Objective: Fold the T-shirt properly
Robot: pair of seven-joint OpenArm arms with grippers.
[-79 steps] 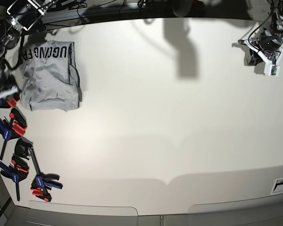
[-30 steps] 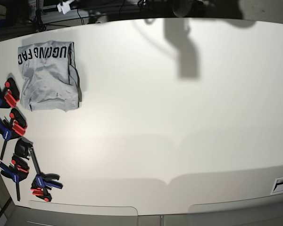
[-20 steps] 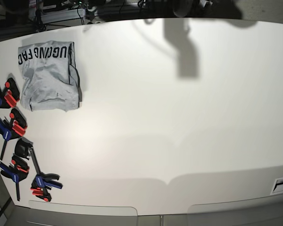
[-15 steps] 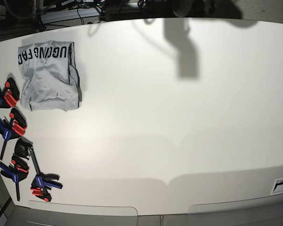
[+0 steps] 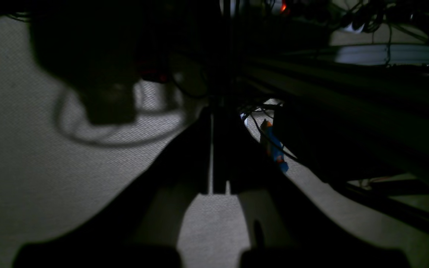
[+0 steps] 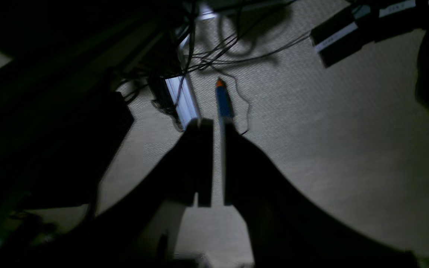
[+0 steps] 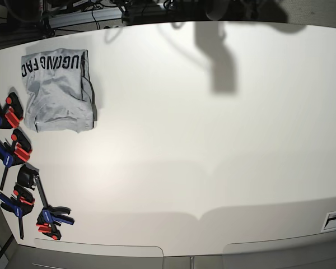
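Note:
The T-shirt (image 7: 59, 92) lies folded into a grey rectangle at the far left of the white table (image 7: 213, 140), with black lettering along its far edge. No arm shows in the base view. In the left wrist view my left gripper (image 5: 212, 115) is shut, empty, and hangs over dark carpet. In the right wrist view my right gripper (image 6: 218, 124) is all but shut, its jaws a thin slit apart with nothing between them. It also hangs over carpet, away from the shirt.
Several red, blue and black clamps (image 7: 17, 145) lie along the table's left edge, nearer than the shirt. Cables and a blue pen-like object (image 6: 222, 100) lie on the floor beneath the wrist cameras. A metal rail (image 6: 183, 100) stands beside the pen-like object.
Both arms stood at the table's far corners earlier and have left the base view. The T-shirt has not moved.

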